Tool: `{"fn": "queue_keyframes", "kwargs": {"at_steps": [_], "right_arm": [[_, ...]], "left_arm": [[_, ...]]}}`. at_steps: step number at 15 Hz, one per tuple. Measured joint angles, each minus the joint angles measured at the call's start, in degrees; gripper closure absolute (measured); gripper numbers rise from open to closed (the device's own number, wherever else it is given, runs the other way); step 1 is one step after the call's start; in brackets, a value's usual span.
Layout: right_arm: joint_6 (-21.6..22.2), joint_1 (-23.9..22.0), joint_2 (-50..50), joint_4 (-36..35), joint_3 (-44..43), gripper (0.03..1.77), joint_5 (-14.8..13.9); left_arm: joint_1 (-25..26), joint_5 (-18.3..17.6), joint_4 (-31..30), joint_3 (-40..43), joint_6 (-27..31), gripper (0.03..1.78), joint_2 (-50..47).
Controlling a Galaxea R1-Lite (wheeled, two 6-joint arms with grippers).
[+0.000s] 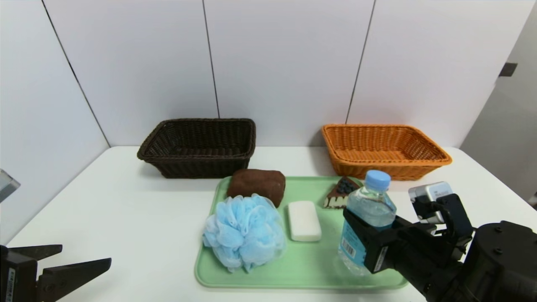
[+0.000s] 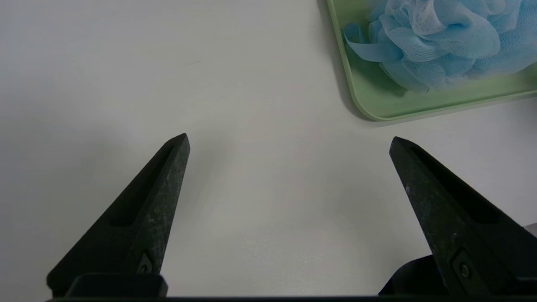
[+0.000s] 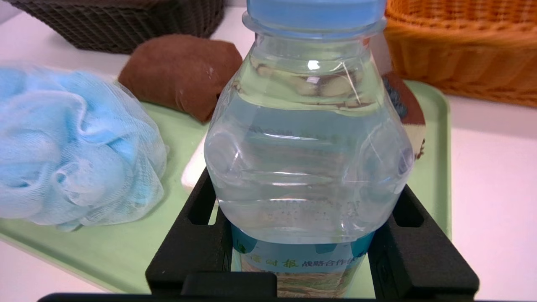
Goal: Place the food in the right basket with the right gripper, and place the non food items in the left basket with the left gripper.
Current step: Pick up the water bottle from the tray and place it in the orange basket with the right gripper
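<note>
Currently right gripper (image 1: 364, 241) is clamped on the water bottle (image 1: 369, 209), upright at the right side of the green tray (image 1: 260, 277); the bottle's base and the gripper's far finger are visible. Cake slice (image 1: 340, 193) sits just behind the bottle, partly blocked in the right wrist view. Soap bar (image 1: 304, 220), bath pouf (image 1: 244, 232) and rolled towel (image 1: 256, 184) lie further left on the tray. Left basket (image 1: 198, 147) and right basket (image 1: 384, 149) stand behind. Left gripper (image 2: 289, 140) hovers spread wide over the table (image 1: 126, 218), near left.

On the green plastic tray (image 1: 268, 272): clear plastic water bottle (image 1: 369, 209) right, white soap bar (image 1: 303, 220) middle, fluffy blue mesh pouf (image 1: 245, 233) left.
</note>
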Motion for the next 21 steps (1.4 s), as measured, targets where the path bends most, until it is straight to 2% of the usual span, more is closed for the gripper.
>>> {"fn": "queue_keyframes", "kwargs": {"at_steps": [2,5,8,10,13,16,18,21], "right_arm": [[-0.85,-0.01,-4.19,5.86,-3.69,0.96,0.16],[0.3,-0.01,-10.92,21.18,-14.41,0.96,0.94],[2.93,-0.52,-15.99,38.07,-26.54,0.96,3.02],[3.39,-2.32,-17.54,46.6,-33.93,0.96,5.53],[3.13,-10.23,-15.69,51.26,-43.41,0.96,10.45],[2.84,-19.3,-9.76,52.48,-51.37,0.96,15.68],[2.82,-24.02,-4.28,52.32,-56.06,0.96,17.77],[2.82,-28.95,4.6,51.9,-62.84,0.96,19.1]], "left_arm": [[0.0,-0.02,0.09,0.06,-0.01,0.12,-0.09],[-0.06,-0.02,0.78,0.09,0.02,0.12,-0.3],[-0.09,-0.02,1.18,0.0,-0.06,0.12,-0.88],[-0.09,-0.02,1.16,-0.18,-0.11,0.12,-1.22],[-0.09,0.06,0.94,-0.55,-0.11,0.12,-1.41],[-0.09,0.05,0.74,-0.68,-0.09,0.12,-1.41],[-0.11,0.0,0.72,-0.71,-0.06,0.12,-1.35],[-0.17,-0.2,0.61,-0.63,-0.09,0.12,-0.99]]}}
